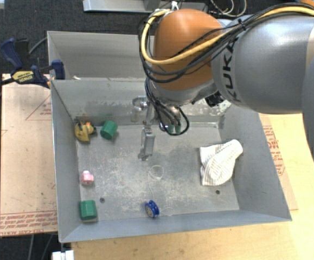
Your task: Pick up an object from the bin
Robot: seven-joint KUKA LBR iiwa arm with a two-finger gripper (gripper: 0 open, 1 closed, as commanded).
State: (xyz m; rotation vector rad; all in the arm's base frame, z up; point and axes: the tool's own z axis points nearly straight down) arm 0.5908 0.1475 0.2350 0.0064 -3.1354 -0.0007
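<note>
Tiny clear ring [155, 171] lies flat mid-bin on the bare floor. A crumpled white striped cloth [219, 161] sits to its right, apart.

You are looking down on a dark, speckled floor [64, 10], carpet-like, that fills the upper and left parts of the view. Near the top edge, a pale grey metal bar [119, 4] lies flat across it. To the right of the bar, black cables [217, 4] bunch loosely together. The light is even and the shadows are soft.
</note>
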